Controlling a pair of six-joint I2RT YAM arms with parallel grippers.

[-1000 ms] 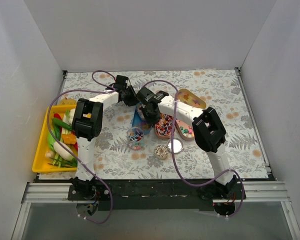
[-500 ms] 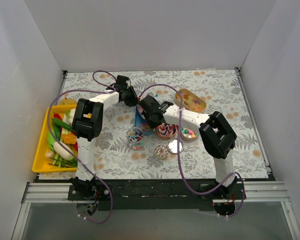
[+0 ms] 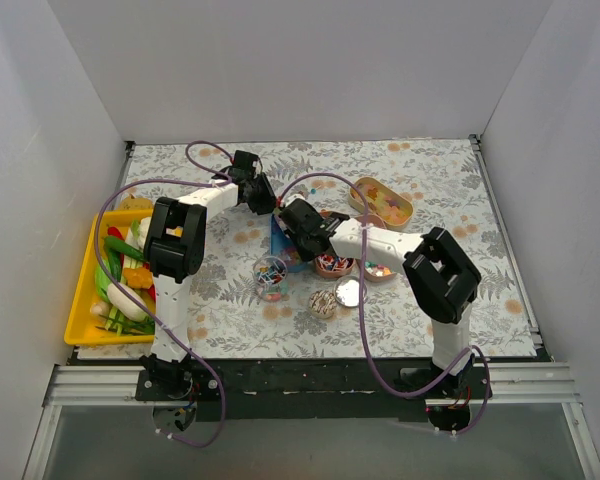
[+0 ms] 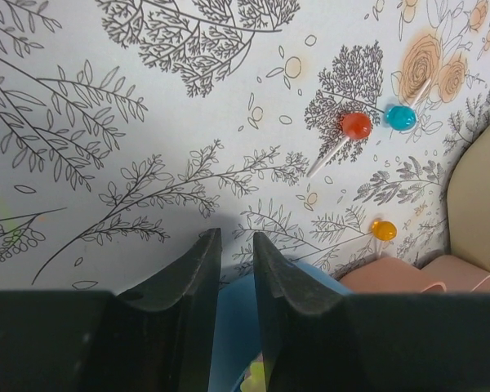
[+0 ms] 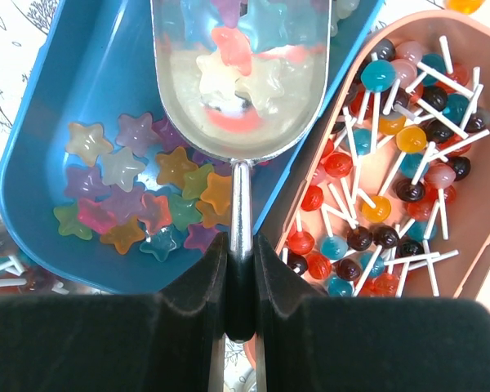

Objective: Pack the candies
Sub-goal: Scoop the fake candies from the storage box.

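My right gripper [image 5: 240, 253] is shut on the handle of a metal scoop [image 5: 241, 90] holding star-shaped candies. The scoop hangs over a blue tray [image 5: 57, 139] with more star candies [image 5: 139, 204] on its floor. Right of it, a pink tray [image 5: 474, 269] is full of lollipops [image 5: 392, 163]. My left gripper [image 4: 237, 245] sits at the blue tray's [image 4: 233, 327] far end, fingers narrowly apart astride its rim. Three loose lollipops, red [image 4: 356, 125], blue [image 4: 400, 118] and orange [image 4: 383, 229], lie on the cloth beyond. From above, both grippers, left [image 3: 265, 200] and right [image 3: 298, 225], meet at the blue tray [image 3: 278, 248].
A second pink tray [image 3: 380, 268] of small sweets and a yellow oval tray [image 3: 382, 200] lie to the right. A small round tub, a striped donut and a lid [image 3: 351, 292] stand nearer. A yellow bin [image 3: 80, 310] of toy vegetables is at the left edge.
The right arm's elbow has swung out to the right and dropped lower, uncovering the pink trays, while its wrist stays over the blue tray. The left arm has not moved.
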